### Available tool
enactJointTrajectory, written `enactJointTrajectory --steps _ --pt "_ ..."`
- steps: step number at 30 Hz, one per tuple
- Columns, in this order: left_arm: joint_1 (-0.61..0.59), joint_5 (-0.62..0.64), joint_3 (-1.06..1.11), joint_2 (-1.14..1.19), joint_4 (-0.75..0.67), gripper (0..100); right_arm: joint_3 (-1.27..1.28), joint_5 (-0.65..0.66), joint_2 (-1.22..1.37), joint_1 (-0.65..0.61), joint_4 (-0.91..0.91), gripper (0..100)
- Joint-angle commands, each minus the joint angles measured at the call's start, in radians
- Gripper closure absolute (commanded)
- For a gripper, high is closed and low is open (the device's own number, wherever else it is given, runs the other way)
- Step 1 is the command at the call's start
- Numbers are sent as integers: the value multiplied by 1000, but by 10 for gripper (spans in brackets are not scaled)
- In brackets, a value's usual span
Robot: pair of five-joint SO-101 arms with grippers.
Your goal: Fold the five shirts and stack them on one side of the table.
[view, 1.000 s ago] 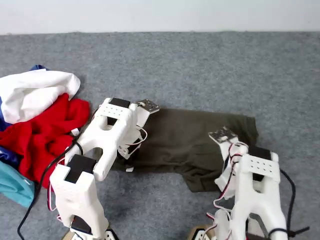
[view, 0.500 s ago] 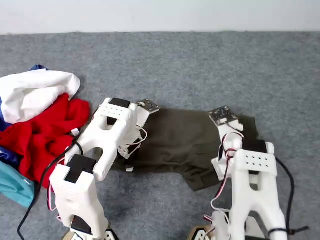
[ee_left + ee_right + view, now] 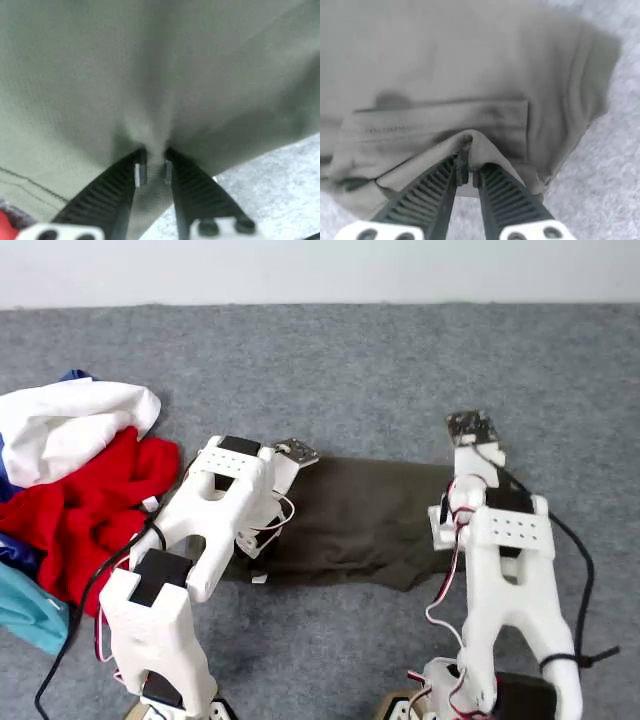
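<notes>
- The olive shirt [image 3: 350, 525] lay mid-table between the two arms. It was a dull green cloth drawn into a long band, with a stitched hem showing.
- The left gripper [image 3: 152, 170] was clamped on a pinch of fabric at one end, likely to anchor it.
- The right gripper [image 3: 467, 172] nipped a doubled hem edge at the other end, seemingly to carry a fold.
- A heap of unfolded shirts [image 3: 90, 490] waited beside the left arm.

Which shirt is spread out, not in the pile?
The olive shirt, mid-table, pinched by the left gripper and right gripper; the white shirt and red shirt lie heaped together.
</notes>
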Motion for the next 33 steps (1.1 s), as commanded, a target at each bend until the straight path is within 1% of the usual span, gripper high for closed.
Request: enactJointTrajectory --steps 1,4,8,15,19,21,23,25,29,31,33 --pt "11 6 35 14 9 915 -97 -61 54 -1 -13 987" --pt "11 6 35 14 12 915 -123 -86 127 4 -8 987" --pt "11 6 35 14 12 915 -127 -107 188 70 -13 976" --pt "11 6 35 14 12 915 -127 -104 202 163 -8 835" --pt "11 6 35 14 12 915 -147 -109 194 168 -5 824" --pt "11 5 35 14 11 915 -190 -109 194 166 38 824" --pt "11 5 35 14 12 915 -253 -97 194 162 143 824" --pt "11 5 35 14 12 915 -319 -20 194 162 283 825" --pt "11 5 35 14 14 915 -354 215 193 162 496 826" --pt "11 5 35 14 14 915 -318 319 193 157 545 827" --pt "11 5 35 14 14 915 -276 379 193 142 562 827"
